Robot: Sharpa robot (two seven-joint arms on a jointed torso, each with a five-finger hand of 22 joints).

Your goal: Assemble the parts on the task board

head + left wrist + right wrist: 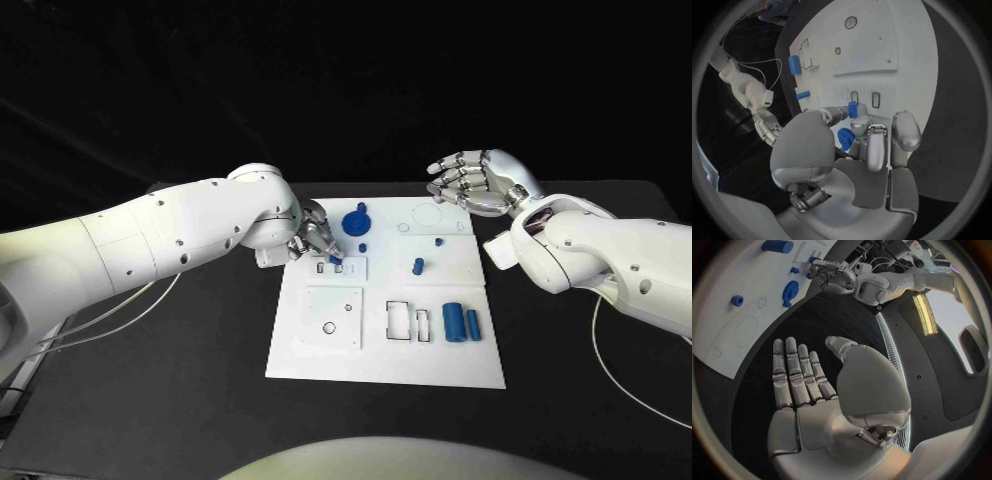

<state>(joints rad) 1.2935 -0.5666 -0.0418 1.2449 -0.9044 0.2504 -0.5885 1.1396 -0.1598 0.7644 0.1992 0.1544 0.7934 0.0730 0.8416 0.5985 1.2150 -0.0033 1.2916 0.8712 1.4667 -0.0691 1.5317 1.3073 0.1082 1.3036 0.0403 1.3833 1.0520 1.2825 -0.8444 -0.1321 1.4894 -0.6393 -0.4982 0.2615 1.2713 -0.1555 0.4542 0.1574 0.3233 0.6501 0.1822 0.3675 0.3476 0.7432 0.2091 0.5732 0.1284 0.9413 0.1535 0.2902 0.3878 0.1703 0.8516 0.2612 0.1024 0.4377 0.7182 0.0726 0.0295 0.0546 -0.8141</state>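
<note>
The white task board (387,345) lies in the middle of the black table. My left hand (312,240) hovers over the board's far left part and pinches a small blue part (335,259) between thumb and a finger, just above two small rectangular slots (876,99). In the left wrist view the pinched part (852,109) stands at the slots' edge. A round blue part (358,218) lies just beyond that hand. My right hand (469,180) is raised past the board's far right corner, fingers straight and nothing in it (811,385).
On the board lie two blue cylinders (462,322) at the right, a blue peg (418,266) in the middle and small blue pieces (438,241) farther back. Rectangular cut-outs (410,320) sit beside the cylinders. White cables (635,370) trail over the table at both sides.
</note>
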